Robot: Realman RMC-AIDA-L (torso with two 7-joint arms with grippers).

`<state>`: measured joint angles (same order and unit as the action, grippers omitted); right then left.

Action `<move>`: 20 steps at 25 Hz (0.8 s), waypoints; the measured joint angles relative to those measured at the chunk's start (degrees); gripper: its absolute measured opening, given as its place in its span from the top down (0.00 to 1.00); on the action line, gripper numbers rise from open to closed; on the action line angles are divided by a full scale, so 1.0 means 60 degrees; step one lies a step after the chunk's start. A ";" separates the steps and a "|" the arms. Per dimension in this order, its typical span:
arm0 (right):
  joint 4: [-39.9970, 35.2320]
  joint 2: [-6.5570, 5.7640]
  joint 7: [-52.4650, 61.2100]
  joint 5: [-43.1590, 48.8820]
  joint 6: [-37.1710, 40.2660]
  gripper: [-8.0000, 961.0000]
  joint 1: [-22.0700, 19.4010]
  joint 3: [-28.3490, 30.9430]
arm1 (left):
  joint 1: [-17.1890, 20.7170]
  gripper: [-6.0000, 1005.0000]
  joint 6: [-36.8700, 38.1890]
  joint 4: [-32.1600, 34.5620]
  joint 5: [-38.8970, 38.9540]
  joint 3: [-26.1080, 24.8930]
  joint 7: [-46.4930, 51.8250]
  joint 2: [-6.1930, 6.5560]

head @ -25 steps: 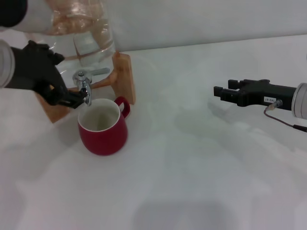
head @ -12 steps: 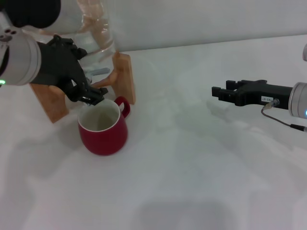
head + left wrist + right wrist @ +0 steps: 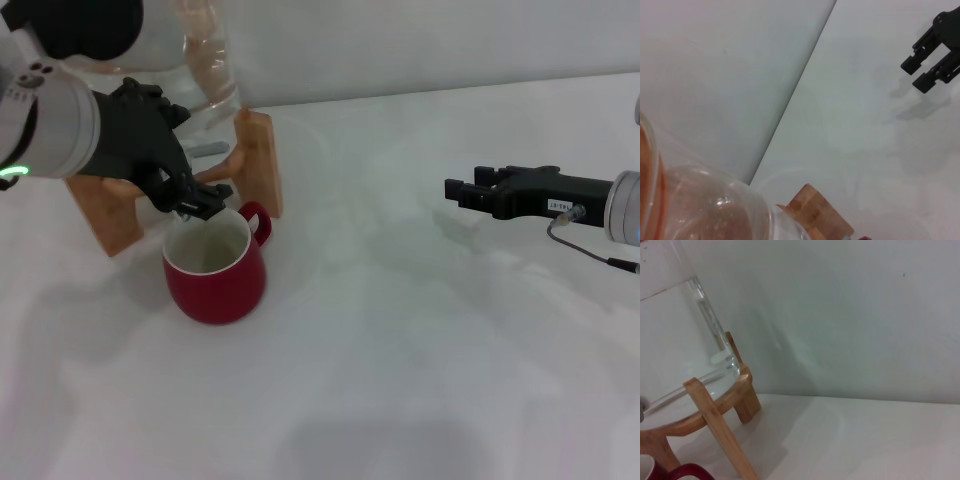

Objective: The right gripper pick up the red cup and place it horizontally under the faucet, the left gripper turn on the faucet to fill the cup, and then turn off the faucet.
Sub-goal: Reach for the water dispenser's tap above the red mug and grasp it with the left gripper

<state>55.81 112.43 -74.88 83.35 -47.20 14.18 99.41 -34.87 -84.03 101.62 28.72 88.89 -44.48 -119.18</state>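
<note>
The red cup [image 3: 213, 263] stands under the faucet [image 3: 192, 207]; the left gripper [image 3: 198, 201] works it (fingers' state unreadable), the right gripper [image 3: 462, 192] spread, idle; filling and shut-off remain.

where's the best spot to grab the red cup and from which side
Probably across the body of the red cup from the robot's right, where the right gripper hovers open. The cup stands upright and its lower sides are bare. Coming from above looks poor: the left gripper sits over the rim at the faucet. The small loop handle points back towards the wooden stand.
</note>
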 joint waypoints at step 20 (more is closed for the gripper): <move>0.0000 -0.0026 0.0000 -0.0031 0.0001 0.42 -0.0006 -0.0001 | -0.0728 0.12 0.0875 -0.1488 0.0114 0.0301 -0.0067 -0.0015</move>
<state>55.81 112.27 -74.88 83.16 -47.19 14.15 99.40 -39.24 -78.78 92.69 29.41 90.70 -44.88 -119.27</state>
